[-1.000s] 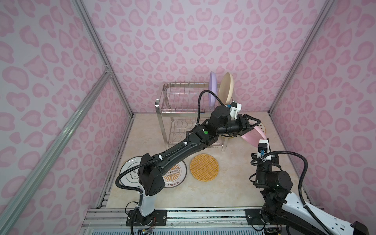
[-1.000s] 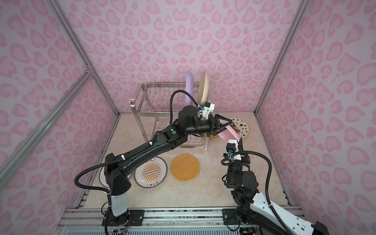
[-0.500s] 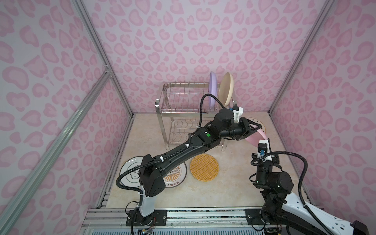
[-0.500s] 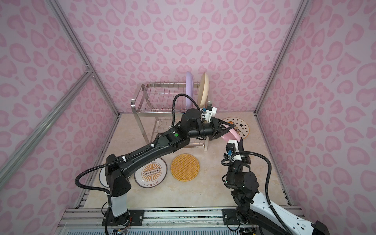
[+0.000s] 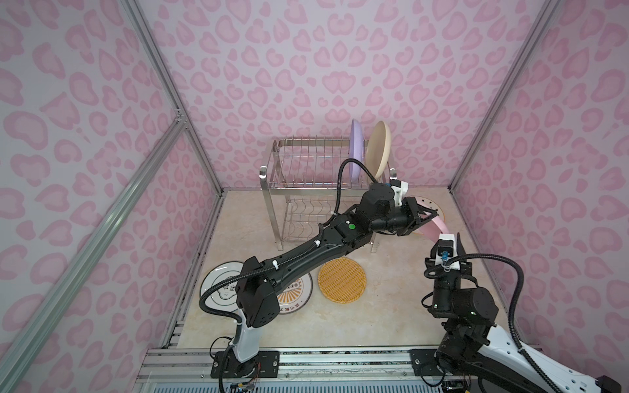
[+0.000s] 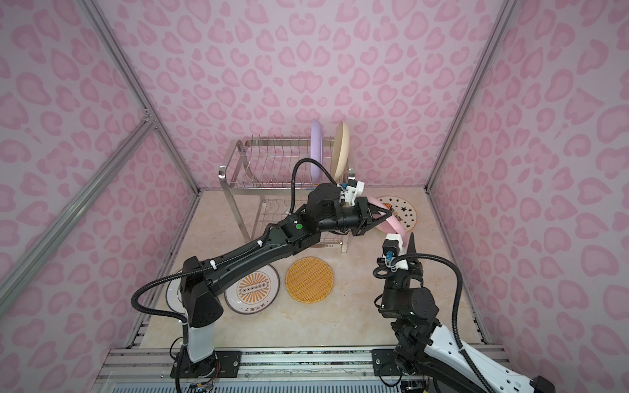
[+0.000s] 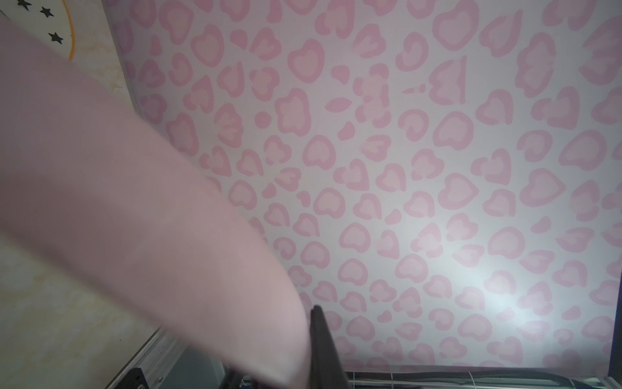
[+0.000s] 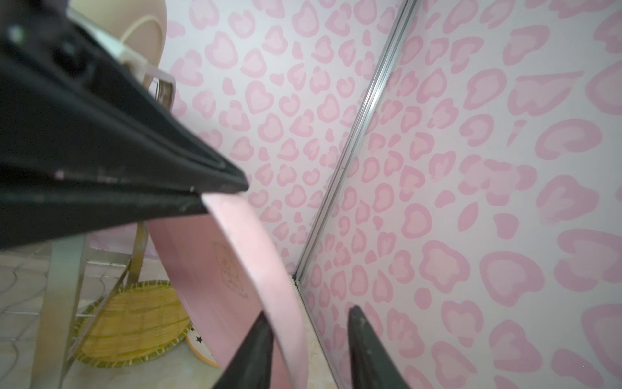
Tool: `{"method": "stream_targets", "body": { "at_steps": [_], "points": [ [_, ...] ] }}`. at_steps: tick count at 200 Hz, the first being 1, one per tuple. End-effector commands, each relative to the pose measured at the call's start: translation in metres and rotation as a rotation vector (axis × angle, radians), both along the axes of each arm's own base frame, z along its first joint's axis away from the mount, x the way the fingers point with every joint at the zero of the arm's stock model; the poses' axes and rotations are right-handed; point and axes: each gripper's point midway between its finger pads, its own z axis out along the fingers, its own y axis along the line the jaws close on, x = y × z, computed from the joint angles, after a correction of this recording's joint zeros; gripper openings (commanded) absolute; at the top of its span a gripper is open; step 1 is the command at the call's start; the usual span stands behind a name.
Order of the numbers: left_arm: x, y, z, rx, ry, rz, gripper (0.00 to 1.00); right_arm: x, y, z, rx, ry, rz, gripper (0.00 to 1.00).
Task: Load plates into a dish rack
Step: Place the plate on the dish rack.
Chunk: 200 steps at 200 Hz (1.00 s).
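The pink plate (image 5: 437, 227) (image 6: 394, 225) stands tilted on edge at the right of the dish rack (image 5: 306, 170) (image 6: 272, 163). My left gripper (image 5: 429, 216) (image 6: 384, 216) (image 7: 308, 340) reaches across and is shut on its upper rim; only one finger shows in the left wrist view. My right gripper (image 5: 450, 238) (image 6: 405, 242) (image 8: 309, 315) is open, its jaws astride the plate's (image 8: 208, 269) lower rim without pinching it. A lilac plate (image 5: 355, 149) and a cream plate (image 5: 377, 149) stand in the rack's top tier.
A star plate (image 5: 432, 207) lies flat behind the pink one. A yellow woven plate (image 5: 342, 279), an orange sunburst plate (image 5: 294, 292) and a dark-rimmed plate (image 5: 218, 289) lie in front. Another woven plate (image 8: 134, 320) lies by a rack leg. The right wall is close.
My left gripper has closed on the pink plate's rim after sliding slightly right. My right gripper, which was shut on the plate, has opened.
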Motion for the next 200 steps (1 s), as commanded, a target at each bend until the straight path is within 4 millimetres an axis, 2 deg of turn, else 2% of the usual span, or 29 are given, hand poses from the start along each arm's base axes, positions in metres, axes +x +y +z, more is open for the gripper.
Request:
{"method": "stream_targets", "body": {
  "at_steps": [1,33,72,97,124,149,174,200],
  "points": [
    [0.005,-0.001,0.023,-0.047,-0.092,0.015,0.04,-0.002,0.002,-0.009,0.103,0.041,0.078,1.0],
    [0.008,-0.003,0.026,-0.044,-0.131,0.014,0.04,-0.013,-0.009,-0.015,0.189,0.103,0.104,1.0],
    [0.003,-0.004,0.025,-0.029,-0.184,-0.014,0.04,-0.032,-0.019,-0.002,0.392,0.038,0.231,1.0],
    [-0.006,-0.001,0.022,0.0,-0.237,-0.046,0.04,-0.036,-0.024,0.005,0.473,0.053,0.231,1.0],
    [-0.029,0.006,0.022,0.026,-0.319,-0.105,0.04,-0.035,-0.019,0.016,0.516,0.078,0.254,1.0],
    [-0.06,0.018,0.028,0.051,-0.428,-0.159,0.04,-0.035,-0.013,0.027,0.54,0.087,0.292,1.0],
    [-0.095,0.041,0.039,0.081,-0.557,-0.209,0.04,-0.032,-0.008,0.031,0.542,0.106,0.302,1.0],
    [-0.113,0.076,0.038,0.111,-0.646,-0.211,0.04,-0.037,-0.015,0.037,0.58,0.062,0.307,1.0]
  ]
}}
